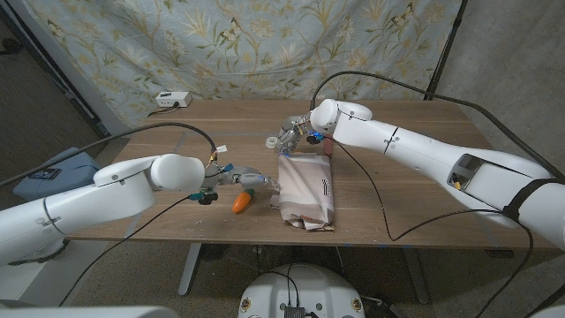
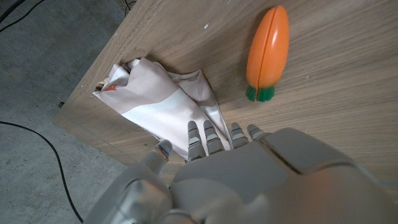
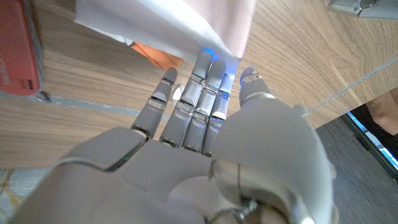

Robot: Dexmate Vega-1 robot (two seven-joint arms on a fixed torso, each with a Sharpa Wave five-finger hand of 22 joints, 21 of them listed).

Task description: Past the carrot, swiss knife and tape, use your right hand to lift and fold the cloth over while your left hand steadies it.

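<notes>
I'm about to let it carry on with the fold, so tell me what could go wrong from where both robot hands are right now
1. The cloth lies close to the near table edge, so a pull could drag it off.
2. The carrot lies close beside the left robot hand and the cloth; it may get knocked or rolled.
3. The right robot hand works at the cloth's far edge next to a red object, probably the swiss knife; lifting could nudge it.
</notes>
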